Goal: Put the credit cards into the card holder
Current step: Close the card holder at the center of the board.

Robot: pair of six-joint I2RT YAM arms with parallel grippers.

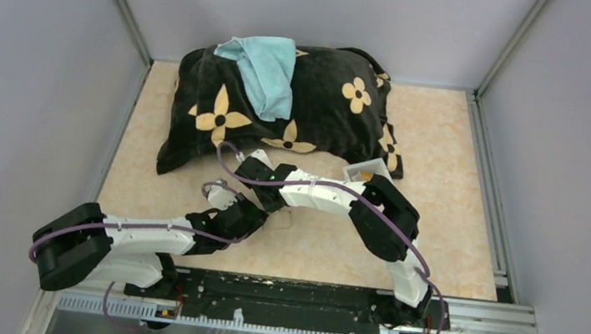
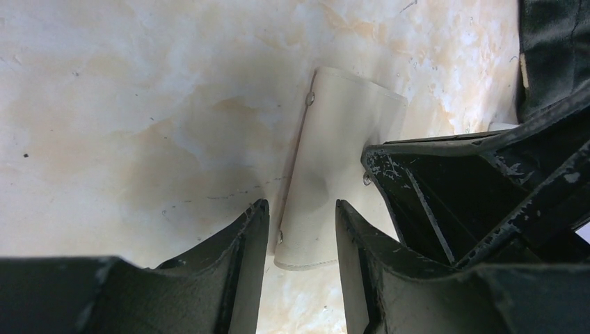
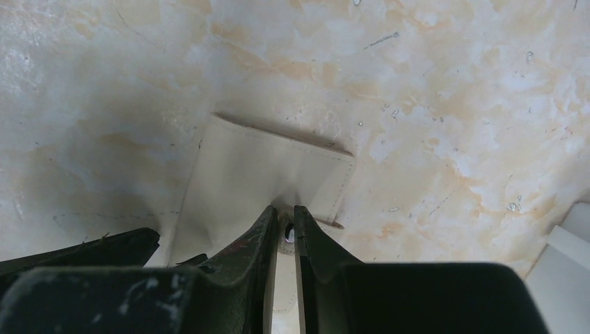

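Both arms are reaching in over the middle of the counter [image 1: 452, 235], and they are meeting right at the card holder [image 2: 334, 139]. It is lying flat on the marbled surface, closed and pale tan, with its stitched edge showing. In the top view the arms are covering it.

From the left wrist, the left gripper [image 2: 300, 209] is coming down over the near end of the holder. Its jaws are standing about half apart with part of that end between them. The inner finger is over the holder's face, and a thin strip of counter is showing at the other finger. The right arm's black fingers are pushing in from the right and meeting the holder's side edge.

Over to the right wrist: the right gripper [image 3: 286, 212] is sitting at the holder's near edge with its jaws drawn narrow, only a slit between them. A small metal snap stud [image 3: 287, 234] is glinting in that slit. Whether the jaws are pinching it, I cannot tell.

Behind the arms, a black pillow [image 1: 315, 110] with yellow flowers is lying across the back of the counter, and a teal cloth [image 1: 265, 71] is draped over it. A white tray [image 1: 359, 172] is sitting by the right arm's elbow. There is a fleck of gold-yellow inside it, too small to make out.
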